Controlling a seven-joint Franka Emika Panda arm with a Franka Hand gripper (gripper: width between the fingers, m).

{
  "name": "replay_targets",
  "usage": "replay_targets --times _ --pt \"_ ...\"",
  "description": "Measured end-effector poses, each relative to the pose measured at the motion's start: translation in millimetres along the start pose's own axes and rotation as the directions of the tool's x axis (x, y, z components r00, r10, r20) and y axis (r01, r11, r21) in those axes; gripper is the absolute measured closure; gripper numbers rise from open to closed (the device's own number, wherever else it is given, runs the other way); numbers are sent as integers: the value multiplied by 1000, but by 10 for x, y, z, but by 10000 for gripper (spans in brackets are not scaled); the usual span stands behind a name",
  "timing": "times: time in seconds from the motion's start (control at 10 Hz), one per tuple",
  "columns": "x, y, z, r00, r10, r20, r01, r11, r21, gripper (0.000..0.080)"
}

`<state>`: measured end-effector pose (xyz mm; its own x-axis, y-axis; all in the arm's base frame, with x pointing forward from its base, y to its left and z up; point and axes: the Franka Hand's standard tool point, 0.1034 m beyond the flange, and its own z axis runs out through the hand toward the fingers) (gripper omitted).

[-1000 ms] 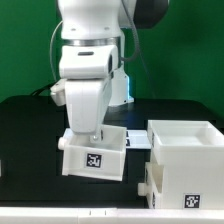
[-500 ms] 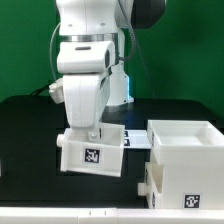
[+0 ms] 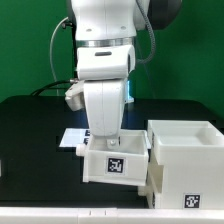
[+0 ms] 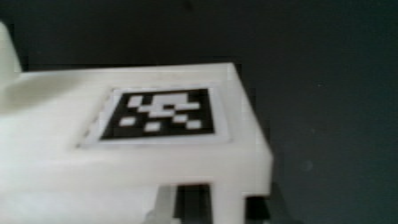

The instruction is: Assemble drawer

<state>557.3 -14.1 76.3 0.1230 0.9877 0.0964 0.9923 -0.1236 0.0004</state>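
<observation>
My gripper [image 3: 107,138] is shut on the rear wall of a white open-top tray [image 3: 112,163] with a black-and-white tag on its front. It holds the tray low over the black table, just to the exterior view's left of the white cube casing [image 3: 186,150]. A second tray [image 3: 160,182] sticks out of the casing's lower part. In the wrist view the held tray's tagged face [image 4: 164,112] takes up the left and lower middle of the picture. My gripper [image 4: 224,206] straddles its edge, with the dark fingertips [image 4: 192,202] showing on either side.
The marker board [image 3: 70,137] lies flat on the black table [image 3: 30,150] behind the held tray. The table's front edge [image 3: 60,215] runs along the bottom. A green wall stands behind the arm.
The arm has carried the held tray toward the exterior view's right, from over the marker board to right beside the casing. The casing and second tray have not moved.
</observation>
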Motion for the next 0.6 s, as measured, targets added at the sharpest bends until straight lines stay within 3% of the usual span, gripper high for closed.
replay_targets --times 0.6 --pt "67 -58 86 1000 -6 -4 6 1000 11 765"
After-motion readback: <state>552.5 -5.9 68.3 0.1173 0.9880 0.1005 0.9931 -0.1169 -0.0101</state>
